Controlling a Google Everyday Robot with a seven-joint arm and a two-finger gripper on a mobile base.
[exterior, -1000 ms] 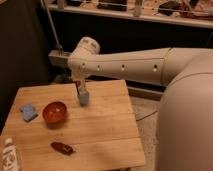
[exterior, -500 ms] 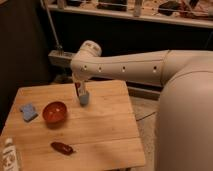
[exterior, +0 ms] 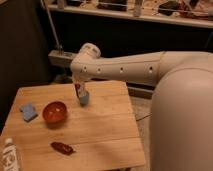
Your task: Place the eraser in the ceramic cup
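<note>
The pale blue ceramic cup stands upright on the wooden table, near its far middle. My gripper points down at a slant from the white arm and sits right over the cup's mouth. A small piece with red and white on it, the eraser, shows between the fingers just above the cup's rim. Its lower end is hidden by the cup and the gripper.
A red-orange bowl sits left of the cup, with a flat blue pad further left. A dark red lumpy object lies near the front. A white bottle stands at the front left corner. A dark shelf unit stands behind.
The arm's wrist has sunk slightly over the cup. The gripper stays above the cup's mouth, and nothing on the table has moved.
</note>
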